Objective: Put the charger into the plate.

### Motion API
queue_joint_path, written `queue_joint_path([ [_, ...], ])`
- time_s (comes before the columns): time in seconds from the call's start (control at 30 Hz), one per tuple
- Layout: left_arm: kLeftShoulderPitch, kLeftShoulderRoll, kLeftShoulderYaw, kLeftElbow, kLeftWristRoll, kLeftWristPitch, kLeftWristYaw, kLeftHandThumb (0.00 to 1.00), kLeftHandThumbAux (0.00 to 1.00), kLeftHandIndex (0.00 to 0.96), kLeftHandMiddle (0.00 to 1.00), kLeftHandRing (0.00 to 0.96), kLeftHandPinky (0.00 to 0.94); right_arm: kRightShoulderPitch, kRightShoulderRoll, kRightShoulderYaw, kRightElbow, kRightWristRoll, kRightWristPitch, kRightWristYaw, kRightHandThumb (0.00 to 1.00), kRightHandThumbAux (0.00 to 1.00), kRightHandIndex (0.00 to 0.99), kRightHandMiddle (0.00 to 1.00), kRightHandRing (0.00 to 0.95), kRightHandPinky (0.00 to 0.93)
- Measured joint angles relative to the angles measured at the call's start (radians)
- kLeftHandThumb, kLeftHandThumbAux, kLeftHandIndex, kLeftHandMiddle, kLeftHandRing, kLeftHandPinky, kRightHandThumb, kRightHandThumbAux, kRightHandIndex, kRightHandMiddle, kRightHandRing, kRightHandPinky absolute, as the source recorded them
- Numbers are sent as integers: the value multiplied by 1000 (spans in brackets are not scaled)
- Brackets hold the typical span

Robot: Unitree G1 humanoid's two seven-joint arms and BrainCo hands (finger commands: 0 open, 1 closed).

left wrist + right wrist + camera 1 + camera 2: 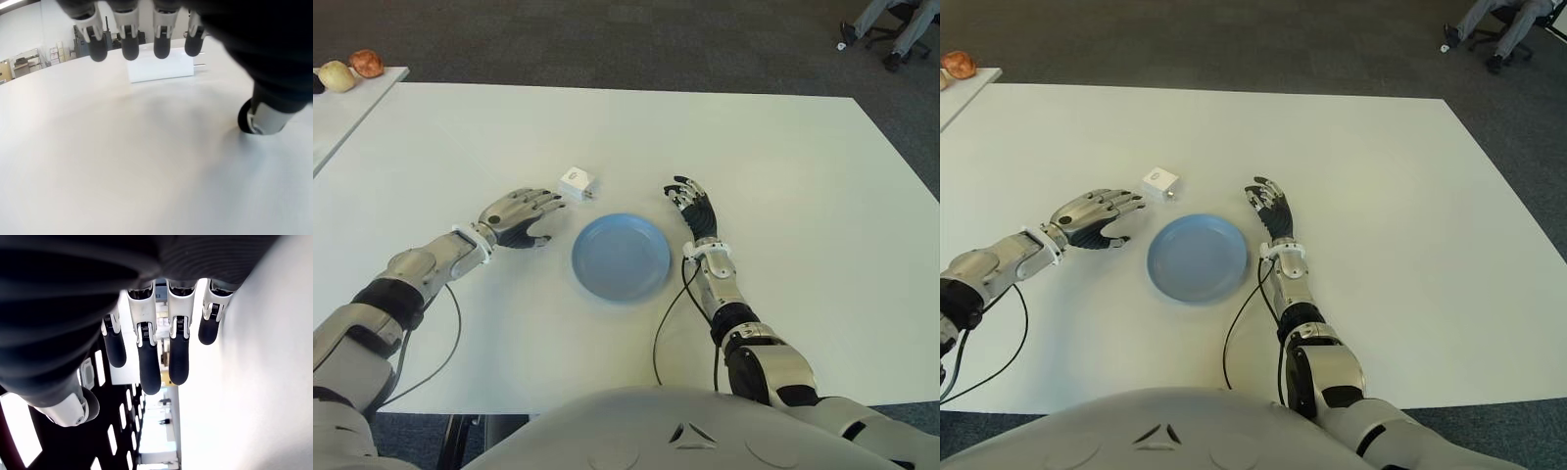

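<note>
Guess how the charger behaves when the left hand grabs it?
The charger is a small white block lying flat, so it is probably rigid, light and unlikely to roll. It may skid on the smooth table if the left hand nudges it first.

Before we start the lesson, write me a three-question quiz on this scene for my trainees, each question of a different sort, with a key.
1. True or false: the charger already lies in the blue plate.
2. Which hand is nearer the charger? A) left hand B) right hand C) both equally near
3. Fill in: the plate sits on the white table between the two ____.

Key:
1. False. The charger lies on the table just beyond the plate's far-left rim, apart from it.
2. A. The left hand's open fingers point at the charger but do not hold it; the right hand, also open, shows beside the plate's right.
3. hands
</note>
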Motion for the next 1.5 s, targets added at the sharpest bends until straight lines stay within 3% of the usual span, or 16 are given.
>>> queue_joint_path([
  [0.5, 116, 51, 80, -125, -3, -2, -34, 0, 513, 0, 41, 22, 26, 0, -4, -1, 1, 0, 0, 8, 0, 615, 217, 382, 299, 157],
  [0.9, 136, 63, 119, -150, 2, -18, -51, 0, 538, 0, 28, 9, 16, -1, -5, -3, 3, 0, 0, 6, 0, 628, 228, 388, 301, 139],
  [1.1, 95, 43, 120, -134, 23, -5, -62, 0, 518, 0, 18, 0, 7, -1, -5, -3, 4, 0, 0, 5, 0, 633, 231, 390, 302, 148],
  [1.5, -59, -18, 128, -80, 37, 41, -73, 0, 514, 0, 2, 0, 5, -3, -4, -1, 4, -1, 0, -5, 0, 647, 236, 394, 305, 149],
])
